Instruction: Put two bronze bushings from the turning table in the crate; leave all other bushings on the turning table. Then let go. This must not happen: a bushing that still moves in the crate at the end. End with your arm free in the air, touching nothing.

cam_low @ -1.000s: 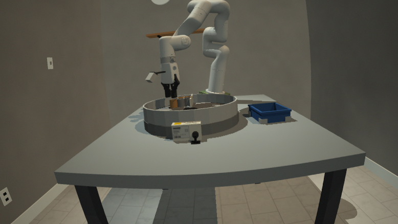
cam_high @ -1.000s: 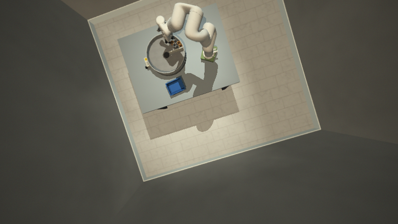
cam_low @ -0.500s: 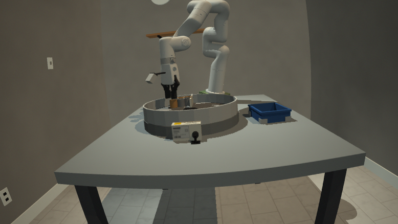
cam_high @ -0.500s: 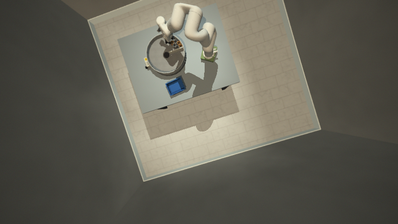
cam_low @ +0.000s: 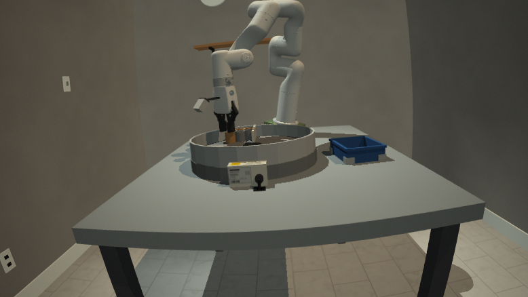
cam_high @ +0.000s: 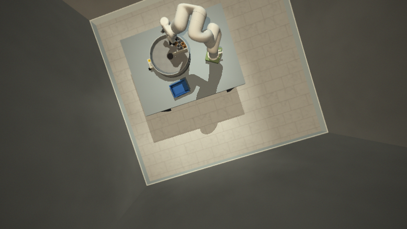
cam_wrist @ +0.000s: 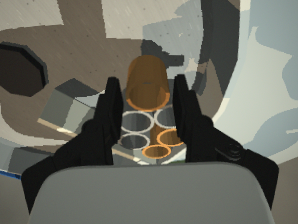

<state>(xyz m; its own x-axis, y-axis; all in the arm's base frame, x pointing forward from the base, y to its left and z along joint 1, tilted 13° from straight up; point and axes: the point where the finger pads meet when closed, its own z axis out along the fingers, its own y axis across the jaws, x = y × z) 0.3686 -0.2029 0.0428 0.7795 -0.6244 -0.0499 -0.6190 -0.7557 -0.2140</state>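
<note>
A bronze bushing [cam_wrist: 147, 80] stands upright on the round turning table [cam_low: 252, 151], at its far left inside the rim; it also shows in the exterior view [cam_low: 230, 137]. My gripper [cam_wrist: 147, 89] is open and low over it, one finger on each side of the bushing, not closed on it. In the exterior view the gripper [cam_low: 226, 127] points straight down just above the bushing. Several more bushings stand in a cluster beside it, some grey [cam_wrist: 136, 123] and some bronze [cam_wrist: 169, 137]. The blue crate [cam_low: 357, 147] sits on the table right of the turning table and looks empty.
A beige control box with a black knob [cam_low: 246, 173] stands against the turning table's front rim. The raised rim [cam_low: 206, 147] rings the bushings. A pale divider block [cam_low: 254, 131] lies inside next to the cluster. The arm's base [cam_low: 286, 121] is behind the turning table.
</note>
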